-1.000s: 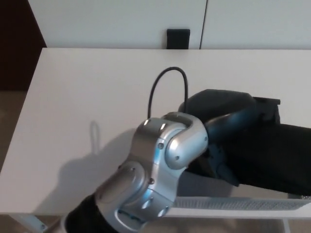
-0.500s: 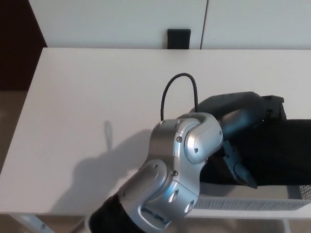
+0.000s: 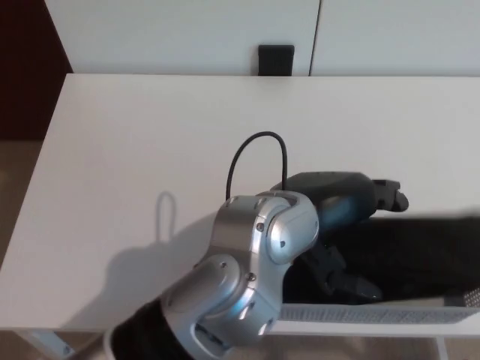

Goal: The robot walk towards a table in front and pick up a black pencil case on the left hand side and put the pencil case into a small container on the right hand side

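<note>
My left hand reaches in from the lower left, across the right side of the white table, behind a big silver wrist joint. Its fingers are spread apart, one pointing right and the others hanging lower. Beneath and to the right of them lies the black pencil case, a dark flat mass inside the small mesh container. Only the container's grey mesh front wall shows, at the table's near right edge. Nothing sits between the fingers. My right hand is out of the picture.
A thin black cable loops up from the wrist. A small black object stands beyond the table's far edge against white panels. A dark floor and wall lie off the table's left edge.
The hand carried the pencil case to the right, then drew back left and lower. The case's corner has left the fingers, and the case now lies under them in the container.
</note>
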`<state>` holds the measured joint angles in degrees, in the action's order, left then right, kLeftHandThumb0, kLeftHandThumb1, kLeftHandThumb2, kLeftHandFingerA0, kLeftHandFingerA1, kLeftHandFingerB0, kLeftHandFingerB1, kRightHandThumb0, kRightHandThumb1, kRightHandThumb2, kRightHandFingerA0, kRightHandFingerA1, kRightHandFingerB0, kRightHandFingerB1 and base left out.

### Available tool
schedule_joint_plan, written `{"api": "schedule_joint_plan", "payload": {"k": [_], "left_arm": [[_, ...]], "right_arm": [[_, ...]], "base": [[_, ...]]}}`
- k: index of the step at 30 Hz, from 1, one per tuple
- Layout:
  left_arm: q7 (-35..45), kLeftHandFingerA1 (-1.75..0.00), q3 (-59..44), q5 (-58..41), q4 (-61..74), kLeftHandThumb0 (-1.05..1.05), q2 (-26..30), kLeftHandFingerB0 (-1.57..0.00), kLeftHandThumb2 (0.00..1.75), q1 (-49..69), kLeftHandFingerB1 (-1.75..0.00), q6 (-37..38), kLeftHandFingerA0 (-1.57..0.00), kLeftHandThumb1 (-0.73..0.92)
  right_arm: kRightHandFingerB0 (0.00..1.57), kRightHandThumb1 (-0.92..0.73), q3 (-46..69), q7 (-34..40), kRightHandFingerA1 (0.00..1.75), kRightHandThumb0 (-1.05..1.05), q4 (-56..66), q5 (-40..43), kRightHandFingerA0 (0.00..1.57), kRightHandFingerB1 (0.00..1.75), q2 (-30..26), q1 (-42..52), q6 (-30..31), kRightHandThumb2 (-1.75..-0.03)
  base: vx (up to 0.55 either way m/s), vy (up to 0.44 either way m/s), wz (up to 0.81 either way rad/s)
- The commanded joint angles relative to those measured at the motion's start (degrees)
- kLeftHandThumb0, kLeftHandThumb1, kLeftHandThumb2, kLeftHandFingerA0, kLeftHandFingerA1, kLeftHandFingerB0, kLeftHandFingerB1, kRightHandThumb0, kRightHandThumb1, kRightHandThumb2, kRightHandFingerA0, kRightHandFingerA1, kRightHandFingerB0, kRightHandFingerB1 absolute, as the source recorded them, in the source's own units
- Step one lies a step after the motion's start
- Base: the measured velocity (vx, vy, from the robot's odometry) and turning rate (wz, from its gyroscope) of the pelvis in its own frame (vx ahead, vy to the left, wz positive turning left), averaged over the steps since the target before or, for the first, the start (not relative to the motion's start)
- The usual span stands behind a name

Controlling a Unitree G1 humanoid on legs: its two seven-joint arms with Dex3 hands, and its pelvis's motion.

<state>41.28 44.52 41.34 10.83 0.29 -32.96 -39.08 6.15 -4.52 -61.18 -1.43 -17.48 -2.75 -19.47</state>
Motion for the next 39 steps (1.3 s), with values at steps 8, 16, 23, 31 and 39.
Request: {"api": "schedule_joint_plan", "payload": {"k": [8, 16, 23, 31, 39], "left_arm": [[6.8, 0.0, -2.3, -2.8, 0.8, -0.97, 7.4, 0.0, 0.99, -2.0, -0.03, -0.9, 0.0, 0.6], [12.3, 0.0, -8.0, -5.9, 12.2, -0.95, 11.2, 0.0, 0.97, -5.5, -0.01, -2.9, 0.0, 0.57], [17.7, -0.16, -36.9, -20.2, 42.1, -0.96, 13.2, 0.0, 0.76, -8.5, -0.15, -8.1, 0.0, 0.51], [25.0, -0.28, -83.9, -52.4, 49.2, -0.88, 21.7, -0.04, 0.66, -11.6, -0.28, -12.0, 0.0, 0.49], [50.0, -0.35, -127.6, -99.7, 30.1, -0.91, 20.0, -0.28, 0.62, 51.5, -0.29, 2.6, -0.23, 0.69]], "right_arm": [[0.51, -0.3, -0.6, 1.4, 0.68, -0.65, -1.3, -1.4, 0.81, 0.59, -1.3, -1.7, -0.6, -0.74], [0.53, -0.4, -0.7, 1.6, 0.63, -0.64, -0.8, -1.7, 0.83, 0.55, -1.0, -1.2, -0.9, -0.53], [0.55, -0.38, -1.3, 1.4, 0.64, -0.67, -1.5, -2.2, 0.87, 0.57, -0.9, 0.0, -1.0, -0.52], [0.49, -0.29, -1.8, 1.5, 0.69, -0.68, -2.3, -2.8, 0.82, 0.59, -1.1, 1.7, -1.5, -0.74], [0.52, -0.39, -2.0, 0.3, 0.64, -0.61, -4.3, -2.8, 0.82, 0.54, -1.5, 1.7, -0.5, -0.52]], "base": [[0.0, 0.0, 0.0], [0.0, 0.0, 0.0], [0.0, 0.0, 0.0], [0.0, 0.0, 0.0], [0.0, 0.0, 0.0]]}}
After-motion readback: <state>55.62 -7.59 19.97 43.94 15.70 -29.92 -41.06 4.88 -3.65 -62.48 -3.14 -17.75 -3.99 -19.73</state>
